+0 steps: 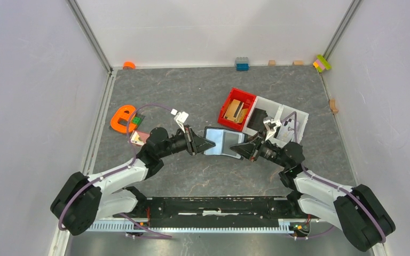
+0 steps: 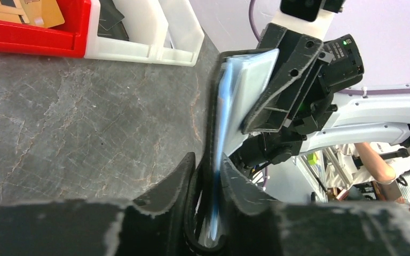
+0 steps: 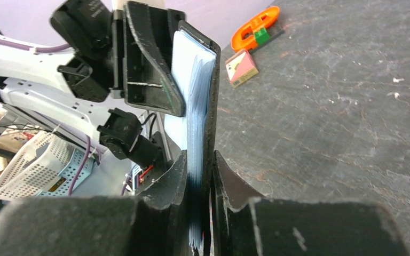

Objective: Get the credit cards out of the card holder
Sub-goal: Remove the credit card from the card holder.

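Pinching one end of the card holder, the left gripper has its jaws drawn narrow, one finger on each face of the wallet's edge. In the left wrist view the pale blue inner leaves run straight out from between that gripper's fingers toward the opposite arm. The right gripper clamps the far end in the same way, jaws narrow, with the black outer cover against one finger and the pale leaves against the other. From the right wrist camera the card holder stands on edge, rising from between the fingers up to the left gripper, which closes over its top end.

The holder hangs spread open between the two grippers, off the grey table and touching nothing else. Whether the credit cards sit among the pale leaves cannot be told; no single card edge stands out.

Beyond the right gripper, just past its wrist, sits a red bin holding tan pieces, with a white bin touching its side. Behind the left gripper, beside its forearm, lie an orange curved piece and a small pinkish flat item; what that item is cannot be told.
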`<move>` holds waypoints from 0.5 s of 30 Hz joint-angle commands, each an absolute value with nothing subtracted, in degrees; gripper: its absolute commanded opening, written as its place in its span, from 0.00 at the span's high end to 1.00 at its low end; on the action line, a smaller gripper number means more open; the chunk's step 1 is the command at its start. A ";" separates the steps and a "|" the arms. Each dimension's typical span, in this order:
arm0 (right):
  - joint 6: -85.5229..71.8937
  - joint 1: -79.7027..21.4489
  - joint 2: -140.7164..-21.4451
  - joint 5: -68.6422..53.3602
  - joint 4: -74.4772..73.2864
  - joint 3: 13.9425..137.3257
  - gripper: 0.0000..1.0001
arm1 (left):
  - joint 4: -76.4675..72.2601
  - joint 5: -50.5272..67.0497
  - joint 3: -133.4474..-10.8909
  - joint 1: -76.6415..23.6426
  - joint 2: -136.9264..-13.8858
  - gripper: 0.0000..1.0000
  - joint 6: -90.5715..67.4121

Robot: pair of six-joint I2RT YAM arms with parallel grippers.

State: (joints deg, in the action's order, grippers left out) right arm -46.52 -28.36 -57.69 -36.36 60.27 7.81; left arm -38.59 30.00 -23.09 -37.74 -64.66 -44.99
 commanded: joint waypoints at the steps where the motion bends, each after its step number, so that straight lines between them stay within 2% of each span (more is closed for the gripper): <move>1: -44.55 -28.30 -58.75 -34.88 58.74 11.02 0.88 | -34.93 26.97 -25.27 -37.97 -61.88 0.78 -41.89; 3: -43.71 -28.28 -59.03 -34.41 57.24 11.39 0.79 | -33.14 25.83 -25.64 -37.97 -61.59 0.86 -41.28; 5: -43.43 -28.30 -59.30 -34.37 56.53 11.67 0.63 | -30.57 24.52 -26.28 -37.97 -61.43 0.94 -40.50; 6: -43.42 -28.33 -59.42 -34.44 56.39 11.74 0.55 | -29.25 23.65 -26.67 -37.97 -61.23 0.96 -40.07; 9: -43.41 -28.30 -59.90 -35.14 56.60 11.95 0.41 | -27.66 21.89 -26.63 -37.92 -60.31 0.98 -39.48; 11: -43.59 -28.30 -60.19 -35.16 56.60 11.99 0.39 | -27.16 20.94 -26.33 -37.88 -59.10 0.98 -39.30; 13: -43.66 -28.30 -60.83 -35.71 56.90 12.17 0.47 | -27.22 20.77 -25.95 -37.88 -57.92 0.98 -38.96; 15: -44.18 -28.31 -61.38 -36.18 57.92 12.09 0.48 | -26.96 20.31 -25.73 -37.88 -56.94 0.98 -38.85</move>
State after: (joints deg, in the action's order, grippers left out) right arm -44.21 -28.38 -60.53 -35.40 55.55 9.82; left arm -25.93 22.70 -24.27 -37.87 -60.03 -41.63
